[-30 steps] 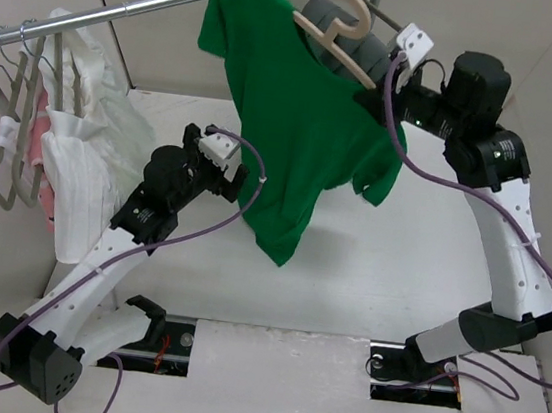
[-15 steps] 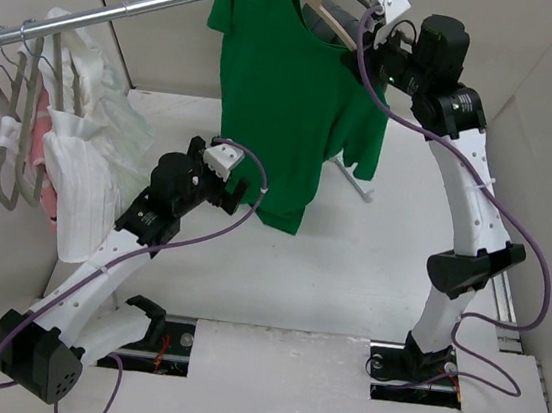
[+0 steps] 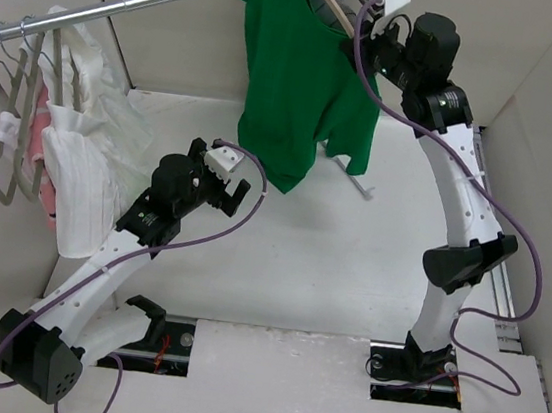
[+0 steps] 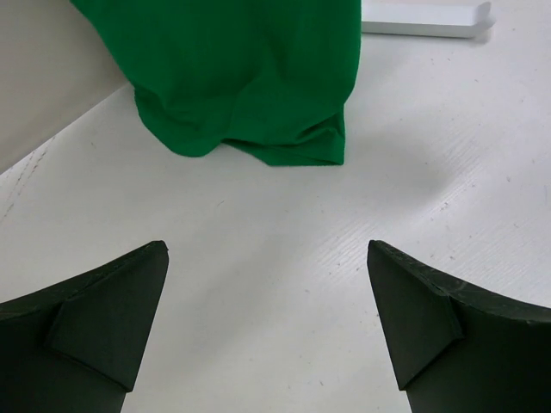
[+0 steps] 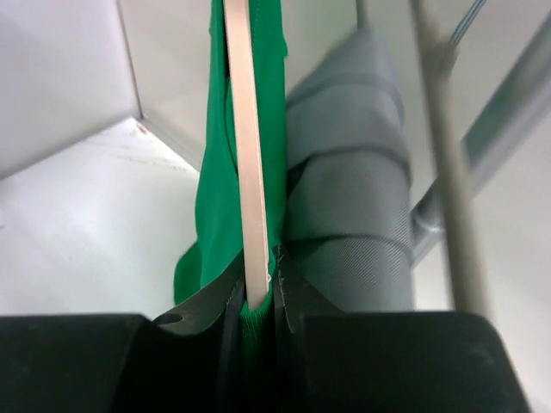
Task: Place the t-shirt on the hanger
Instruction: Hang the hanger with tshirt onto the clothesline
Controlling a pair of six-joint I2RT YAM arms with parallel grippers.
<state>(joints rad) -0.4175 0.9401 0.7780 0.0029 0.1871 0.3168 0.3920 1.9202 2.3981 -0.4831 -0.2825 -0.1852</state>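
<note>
Hanger and t-shirt pinched between right jaws; left jaws spread wide apart

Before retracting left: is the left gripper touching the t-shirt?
Apart. Left wrist view shows bare table between the open left gripper and the t-shirt.

Top external: high above the near edge, facing down across the table, wide | left wrist: low and close, facing t-shirt hem, upper frame | right wrist: tight on hanger | shared: t-shirt across all three.
</note>
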